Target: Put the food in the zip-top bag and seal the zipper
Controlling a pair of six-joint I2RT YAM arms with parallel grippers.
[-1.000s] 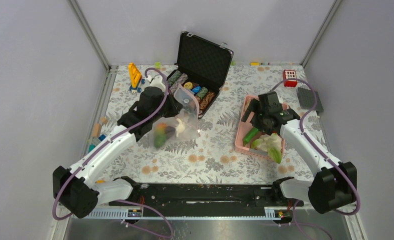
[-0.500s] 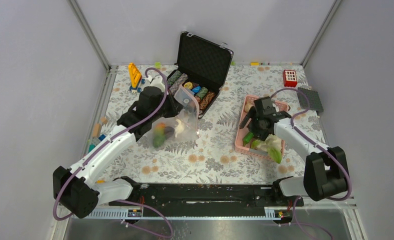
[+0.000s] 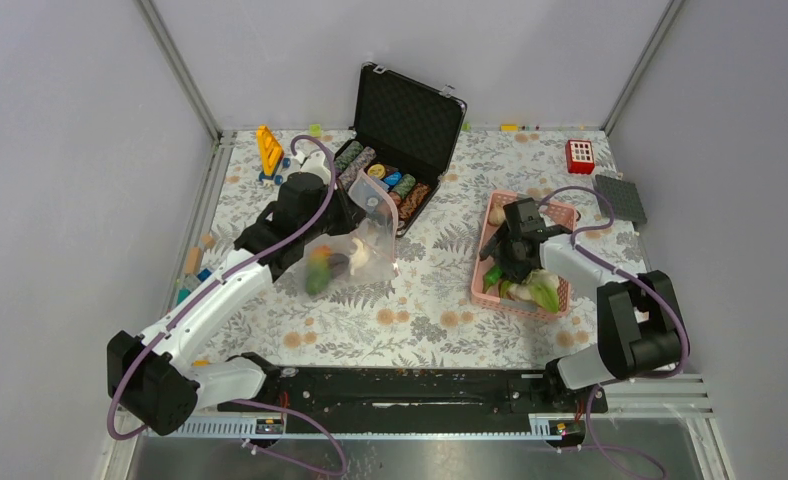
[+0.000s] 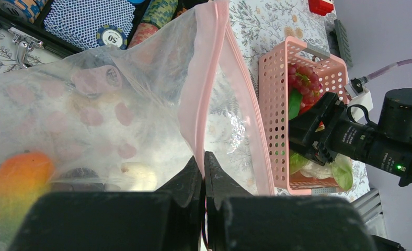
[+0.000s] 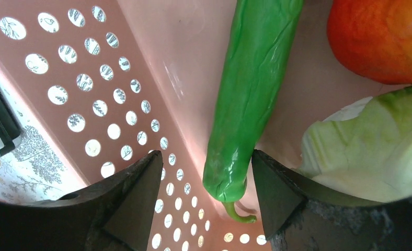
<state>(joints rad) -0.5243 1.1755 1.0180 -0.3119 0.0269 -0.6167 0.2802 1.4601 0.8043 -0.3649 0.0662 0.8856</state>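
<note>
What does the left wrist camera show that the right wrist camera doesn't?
Only the left wrist: the clear zip-top bag, its pink zipper pinched in the shut left gripper, a mango inside, poker chips behind. Only the right wrist: the stem tip of the long green vegetable between the fingers of the open right gripper. Both: the pink basket and a leafy piece.

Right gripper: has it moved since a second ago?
Yes. The right gripper has dropped toward the pink basket's left wall, jaws astride the long green vegetable.
</note>
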